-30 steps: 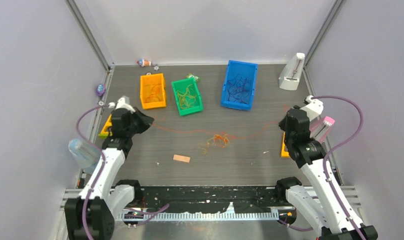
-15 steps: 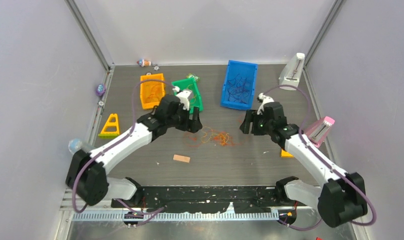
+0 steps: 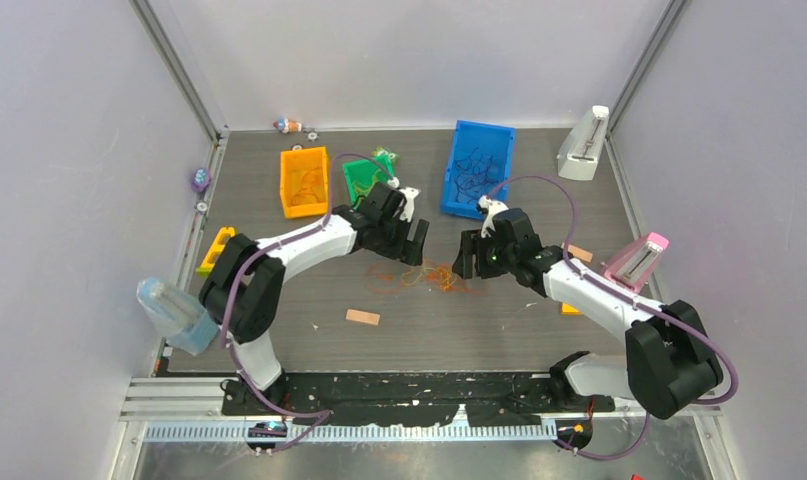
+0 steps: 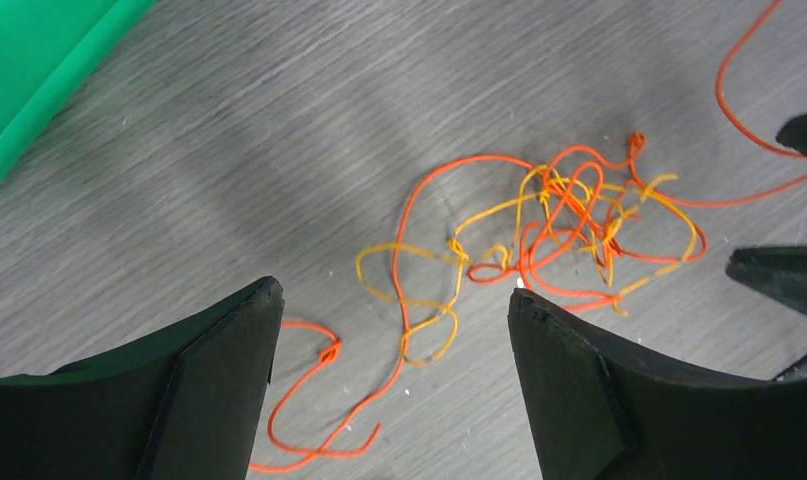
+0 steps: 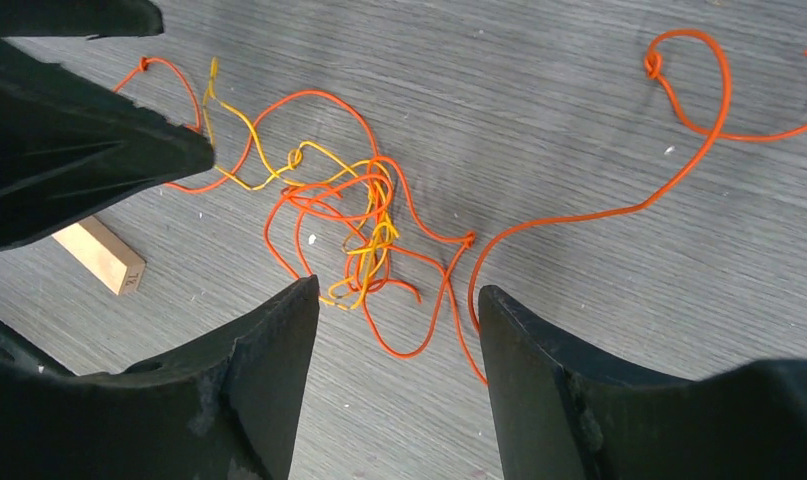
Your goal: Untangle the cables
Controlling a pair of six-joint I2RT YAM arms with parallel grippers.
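Loose clump of cables [image 4: 569, 215], orange + yellow strands, on table [image 4: 279, 120]: just ahead & to right of L gripper [image 4: 394, 300], directly ahead of R gripper [image 5: 396, 295], partly between its tips. L gripper spread wide, nothing between pads; R gripper also parted, empty, pinching nothing. Prob. very light, limp, no spring; likely to slide over smooth tabletop and drag whole clump along if tugged. Far thinner than a finger, so hard to pinch while flat on table. Best taken at a raised loop or at a free end w/ its small knot, not at dense core (risk of tightening). Loose orange end between L fingers, near their tips: easy first hold. Long orange tail running off to right of R gripper: another. Room: green bin [image 4: 29, 60] close ahead-left of L gripper; wood block [image 5: 99, 255] just left of R gripper's left finger. Grippers face to face, close across clump, so clash risk on any joint dive. Bare stretch of table behind each hand for pulling apart.
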